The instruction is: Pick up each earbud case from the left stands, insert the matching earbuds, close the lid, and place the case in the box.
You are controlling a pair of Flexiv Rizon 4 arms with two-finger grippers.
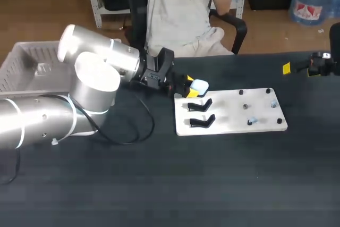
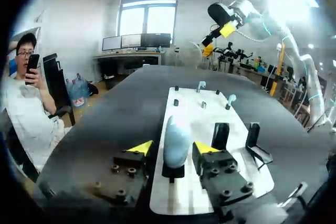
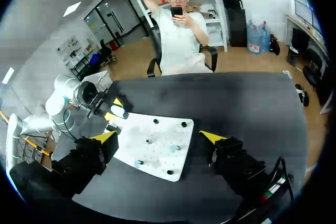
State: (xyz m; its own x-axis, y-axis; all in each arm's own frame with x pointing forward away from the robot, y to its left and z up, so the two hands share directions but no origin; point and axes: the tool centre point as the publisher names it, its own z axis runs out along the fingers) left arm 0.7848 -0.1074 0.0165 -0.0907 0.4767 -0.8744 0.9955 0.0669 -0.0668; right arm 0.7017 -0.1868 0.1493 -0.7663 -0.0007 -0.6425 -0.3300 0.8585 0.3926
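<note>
From above, the left hand (image 1: pixel 191 87) sits at the far-left corner of the white board (image 1: pixel 228 123) on the dark counter (image 1: pixel 159 184), and the pale blue case (image 1: pixel 200 85) shows right at its yellow tips. Beside it on the board stand two empty black stands (image 1: pixel 201 105), and the small earbuds (image 1: pixel 273 103) sit on the board's right end, well apart from the case. The grey box (image 1: pixel 24 65) lies at the counter's left edge, behind the left arm. The right arm (image 1: pixel 325 63) is off at the counter's right edge, well away from the board. From the left wrist you see the case upright on its stand (image 2: pixel 173 171), squarely between the left hand's two fingers (image 2: pixel 206 148). They are parted, with a thin gap on each side of the case, so nothing grips it. From the right wrist, the right hand (image 3: pixel 158 136) has its fingers spread wide with nothing between them. The board lies ahead of it on the counter, and the case is at the board's far corner, by the left hand.
</note>
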